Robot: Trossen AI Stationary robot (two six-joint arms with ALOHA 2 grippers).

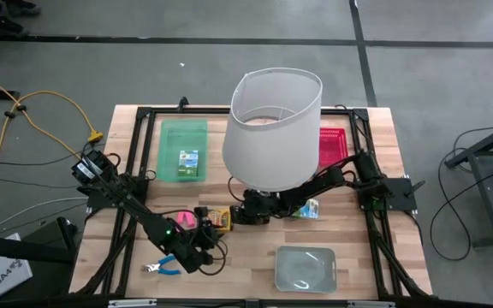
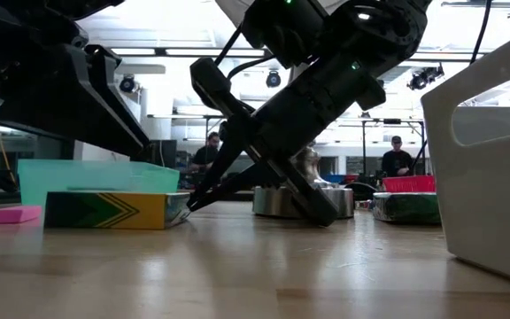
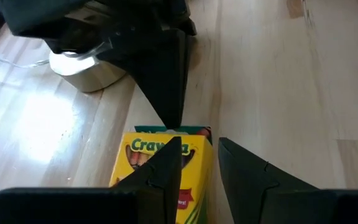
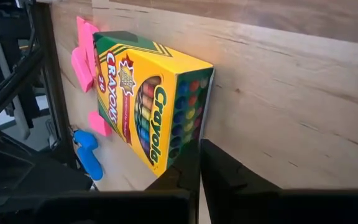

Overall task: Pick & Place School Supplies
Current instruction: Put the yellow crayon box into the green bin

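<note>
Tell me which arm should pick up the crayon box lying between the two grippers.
Left, probably. The left gripper is open at one end of the crayon box but must still open wider and come down. The right gripper is shut, its tip at the other end.

Two dark arms, angled inward toward the lower middle of the overhead frame. Left gripper [image 1: 205, 237] low at centre-left, fingers [image 3: 166, 168] slightly parted. Right gripper [image 1: 240, 216] just right of it, reaching leftward from the right edge, fingers [image 4: 219, 171] nearly together.
</note>
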